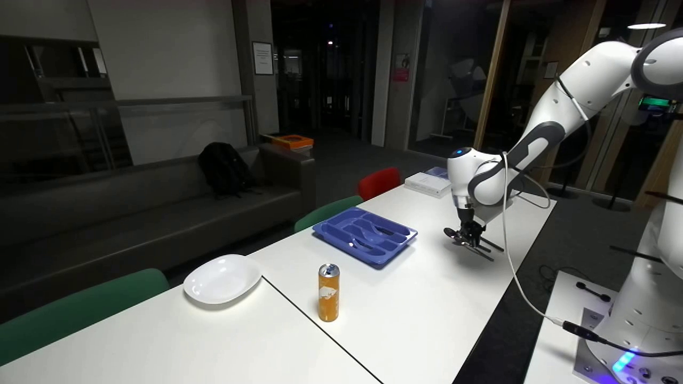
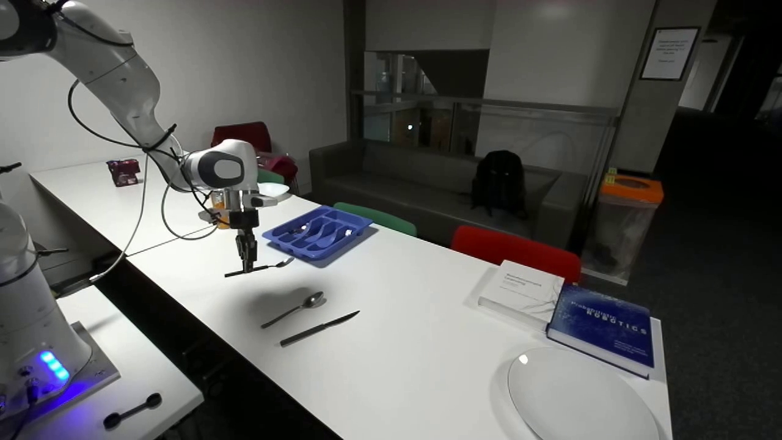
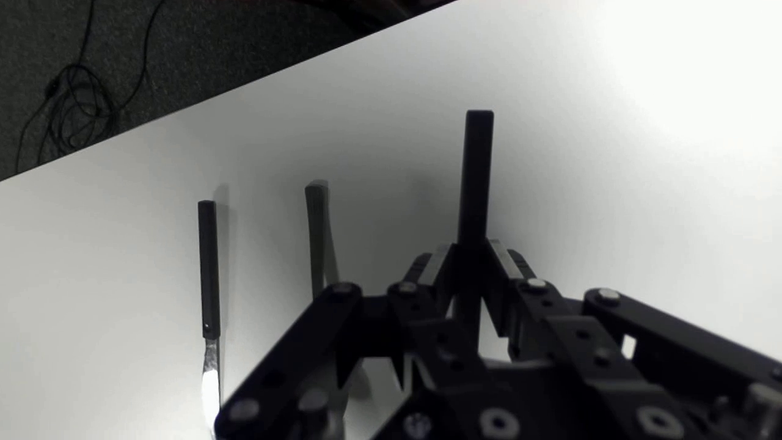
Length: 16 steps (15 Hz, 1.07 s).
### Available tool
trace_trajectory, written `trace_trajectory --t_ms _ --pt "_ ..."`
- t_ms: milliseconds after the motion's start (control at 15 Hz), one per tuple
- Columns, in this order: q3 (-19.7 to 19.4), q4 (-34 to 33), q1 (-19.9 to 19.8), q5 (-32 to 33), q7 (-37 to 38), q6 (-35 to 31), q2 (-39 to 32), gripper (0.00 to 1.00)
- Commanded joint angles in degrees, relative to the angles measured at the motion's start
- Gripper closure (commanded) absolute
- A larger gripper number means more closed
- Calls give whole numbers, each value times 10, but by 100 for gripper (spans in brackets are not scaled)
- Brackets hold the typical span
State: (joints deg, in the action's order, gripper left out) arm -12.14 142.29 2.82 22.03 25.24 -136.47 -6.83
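Exterior view: my gripper (image 2: 247, 269) pinches a black-handled fork (image 2: 263, 267) above the white table (image 2: 397, 342), near the blue cutlery tray (image 2: 347, 239).
Well apart from that tray, I read "Probabilistic Robotics" on a blue book (image 2: 602, 327) and "Reinforcement Learning" on the white book (image 2: 522, 290) beside it; the framed notice (image 2: 670, 54) is illegible.

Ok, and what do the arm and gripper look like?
The arm is white and rounded, with dark grey joint bands, a pale cable and a blue light on its base. The gripper is black and angular, built of jointed bars with pale round bolt heads.
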Motion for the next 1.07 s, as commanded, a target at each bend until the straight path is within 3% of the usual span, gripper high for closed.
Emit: trace_trajectory --t_ms 0,533,1000 --pt "38 -28 -6 6 -19 12 -9 96" --pt "111 -116 1 -81 -143 34 -33 96" --pt "132 -232 0 -144 -202 66 -84 96"
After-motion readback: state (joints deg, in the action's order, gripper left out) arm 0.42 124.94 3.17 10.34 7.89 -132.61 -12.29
